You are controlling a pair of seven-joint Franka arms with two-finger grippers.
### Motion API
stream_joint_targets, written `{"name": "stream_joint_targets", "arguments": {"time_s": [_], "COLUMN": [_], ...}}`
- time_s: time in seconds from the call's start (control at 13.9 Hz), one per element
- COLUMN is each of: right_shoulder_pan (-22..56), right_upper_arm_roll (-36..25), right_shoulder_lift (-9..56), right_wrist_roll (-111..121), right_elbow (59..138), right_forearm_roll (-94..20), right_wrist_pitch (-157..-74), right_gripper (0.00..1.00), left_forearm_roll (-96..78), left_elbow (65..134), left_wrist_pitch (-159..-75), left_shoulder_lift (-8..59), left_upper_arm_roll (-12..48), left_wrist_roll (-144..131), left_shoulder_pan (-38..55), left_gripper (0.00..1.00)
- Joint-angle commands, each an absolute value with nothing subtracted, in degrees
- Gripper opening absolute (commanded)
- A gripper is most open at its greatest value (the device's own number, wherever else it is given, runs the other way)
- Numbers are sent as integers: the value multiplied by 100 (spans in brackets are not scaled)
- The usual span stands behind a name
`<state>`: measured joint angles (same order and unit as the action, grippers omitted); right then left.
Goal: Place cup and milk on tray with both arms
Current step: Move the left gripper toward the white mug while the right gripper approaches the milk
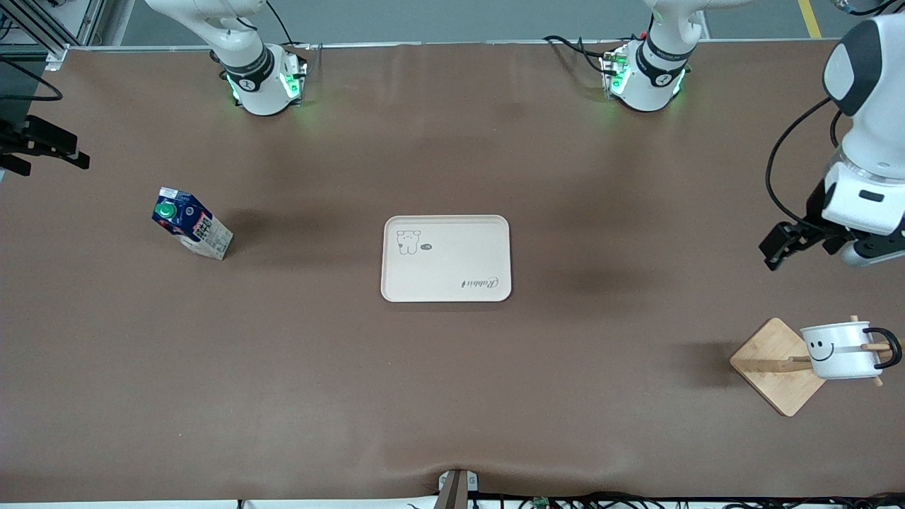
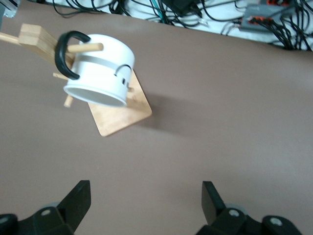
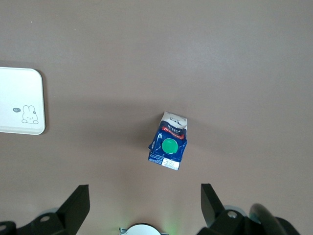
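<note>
The cream tray (image 1: pixel 445 258) lies flat at the table's middle and also shows in the right wrist view (image 3: pixel 19 100). The dark blue milk (image 1: pixel 192 224) with its green cap stands toward the right arm's end. My right gripper (image 3: pixel 145 188) hangs open high over the table, with the milk (image 3: pixel 168 142) below it and apart from its fingers. The white smiley cup (image 1: pixel 841 350) hangs tilted by its handle on a wooden peg at the left arm's end. My left gripper (image 1: pixel 778 249) is open in the air beside the cup (image 2: pixel 100 68), touching nothing.
The cup's peg belongs to a wooden stand with a square base (image 1: pixel 778 367) near the table's corner. Cables (image 2: pixel 195 12) run along the table edge nearest the front camera. The two arm bases (image 1: pixel 261 81) (image 1: pixel 647 78) stand along the table edge farthest from that camera.
</note>
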<state>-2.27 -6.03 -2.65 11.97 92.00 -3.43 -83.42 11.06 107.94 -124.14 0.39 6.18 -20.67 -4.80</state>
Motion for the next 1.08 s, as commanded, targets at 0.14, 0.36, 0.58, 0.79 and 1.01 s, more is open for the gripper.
{"name": "stream_joint_targets", "arguments": {"time_s": [0.14,0.36,0.58,0.79,1.01], "right_shoulder_pan": [-369,-439,-632,-676,-853], "right_upper_arm_roll": [-562,-571,-563,-562,-562], "right_shoulder_lift": [132,639,1071,1301,1721], "right_wrist_roll": [1187,1187,1195,1169,1178], "right_elbow": [8904,8886,8763,8763,8763], "right_forearm_roll": [-255,-246,-263,-281,-352], "right_wrist_pitch": [-8350,-8402,-8437,-8472,-8429], "right_gripper": [100,100,100,100,100], "left_forearm_roll": [1239,1239,1239,1318,1906], "left_elbow": [11468,11707,11716,11716,11698], "left_wrist_pitch": [-13498,-14026,-14290,-14712,-15081], "left_shoulder_lift": [87,219,386,615,861], "left_upper_arm_roll": [659,642,642,633,642], "left_wrist_roll": [-2389,-2864,-2997,-3023,-3189], "left_shoulder_pan": [-799,-809,-887,-914,-1001], "left_gripper": [100,100,100,100,100]}}
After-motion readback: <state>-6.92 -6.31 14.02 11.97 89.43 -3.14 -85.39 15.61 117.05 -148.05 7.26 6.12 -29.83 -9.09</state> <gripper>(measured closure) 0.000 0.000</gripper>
